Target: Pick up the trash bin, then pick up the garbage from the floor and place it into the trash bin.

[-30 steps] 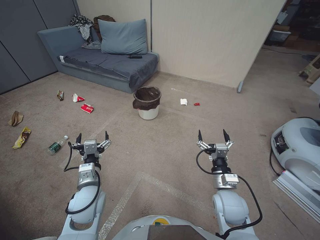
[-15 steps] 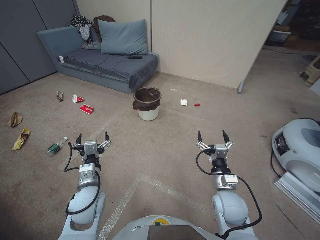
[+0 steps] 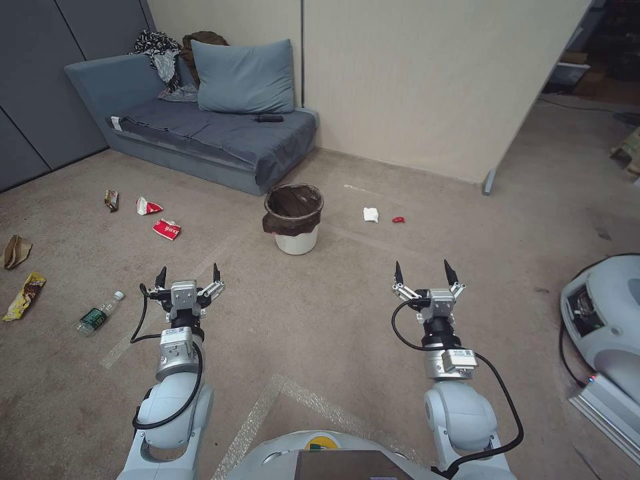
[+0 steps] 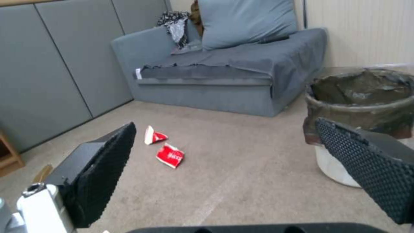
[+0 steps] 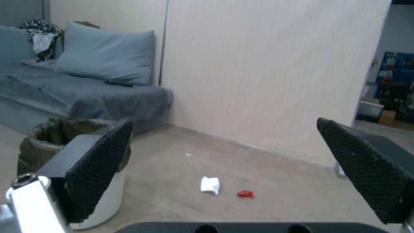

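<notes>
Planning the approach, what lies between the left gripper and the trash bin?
In the head view, bare carpet separates the left gripper from the trash bin.

Grey-blue fabric sofa bed [image 3: 200, 137] against dark grey panel wall [image 3: 40, 87]; large blue-grey pillow [image 3: 243, 77] propped at back, patterned crumpled clothes [image 3: 157, 53] heaped beside it, small black remote [image 3: 269, 119] on seat. Cream ribbed partition wall [image 3: 427, 80] alongside. White rounded machine with black cable [image 3: 603, 320] at carpet's edge.

You face a blue-grey sofa [image 3: 200, 133] with a pillow [image 3: 243, 77], set in the corner between grey wall panels [image 3: 47, 80] and a cream partition [image 3: 427, 80]. Beige carpet [image 3: 320, 313] spreads underfoot.
</notes>
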`<state>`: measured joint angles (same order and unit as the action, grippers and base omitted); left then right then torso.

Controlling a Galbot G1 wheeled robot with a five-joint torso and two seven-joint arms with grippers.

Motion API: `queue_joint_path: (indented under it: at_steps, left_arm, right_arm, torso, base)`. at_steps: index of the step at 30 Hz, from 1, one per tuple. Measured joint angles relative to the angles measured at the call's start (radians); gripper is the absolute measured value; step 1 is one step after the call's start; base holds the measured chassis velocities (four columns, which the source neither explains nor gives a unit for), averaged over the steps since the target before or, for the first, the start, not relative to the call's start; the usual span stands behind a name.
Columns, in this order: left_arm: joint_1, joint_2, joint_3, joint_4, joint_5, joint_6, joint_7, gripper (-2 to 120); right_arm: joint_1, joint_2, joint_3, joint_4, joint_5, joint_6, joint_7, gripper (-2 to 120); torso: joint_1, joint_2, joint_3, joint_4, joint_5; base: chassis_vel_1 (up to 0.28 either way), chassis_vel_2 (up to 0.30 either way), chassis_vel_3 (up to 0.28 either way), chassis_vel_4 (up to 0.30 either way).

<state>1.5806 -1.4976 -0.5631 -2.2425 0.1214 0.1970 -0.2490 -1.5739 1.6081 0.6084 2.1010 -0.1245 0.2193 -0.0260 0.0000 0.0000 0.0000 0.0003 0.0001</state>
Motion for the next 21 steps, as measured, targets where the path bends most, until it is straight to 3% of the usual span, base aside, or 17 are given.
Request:
queue_joint_path:
  at_steps: [21]
  left_arm:
    - [0.004, 0.001, 0.010, -0.007, 0.006, 0.000, 0.004, 100]
  right_arm:
    - [-0.003, 0.000, 0.000, 0.005, 0.001, 0.001, -0.005, 100]
  torso:
    - [0.000, 0.000, 0.000, -0.0002, 0.0000]
  base:
    - [-0.115, 0.105, 0.105, -0.112]
